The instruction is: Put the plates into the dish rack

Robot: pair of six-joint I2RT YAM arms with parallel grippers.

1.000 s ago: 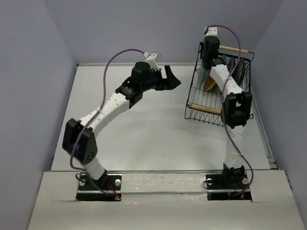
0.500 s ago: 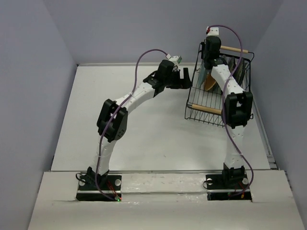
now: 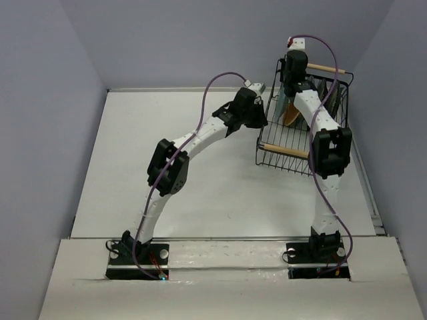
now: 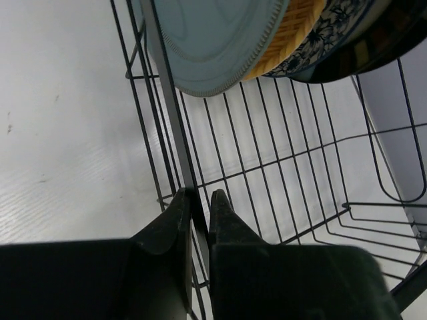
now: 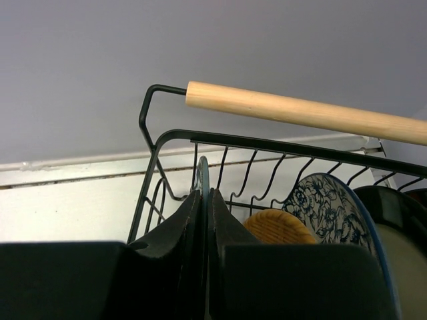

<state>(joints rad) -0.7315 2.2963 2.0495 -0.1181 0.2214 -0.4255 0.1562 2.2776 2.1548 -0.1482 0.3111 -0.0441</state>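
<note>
The black wire dish rack (image 3: 275, 141) stands at the table's far right, with a wooden handle (image 3: 287, 150) at its near end. In it stand on edge a teal plate (image 4: 213, 40), a small orange-tan plate (image 4: 293, 40), a white plate with blue flowers (image 4: 327, 40) and a dark-rimmed plate (image 4: 377, 50). My left gripper (image 4: 200, 200) is shut on the rack's left side wire (image 4: 175, 127). Above the rack's far end, my right gripper (image 5: 202, 195) is shut on the teal plate's rim (image 5: 203, 175), beside the orange-tan plate (image 5: 277, 227) and the flowered plate (image 5: 327, 207).
The rack's far wooden handle (image 5: 300, 110) runs just above and behind my right gripper. The right wall (image 3: 393, 113) stands close to the rack, and the back wall (image 3: 200, 47) is just behind it. Bare white table (image 3: 167, 160) lies left of the rack.
My left arm has swung right to the rack, and its gripper has gone from open to shut on the left side wire. The right arm has stayed still.
</note>
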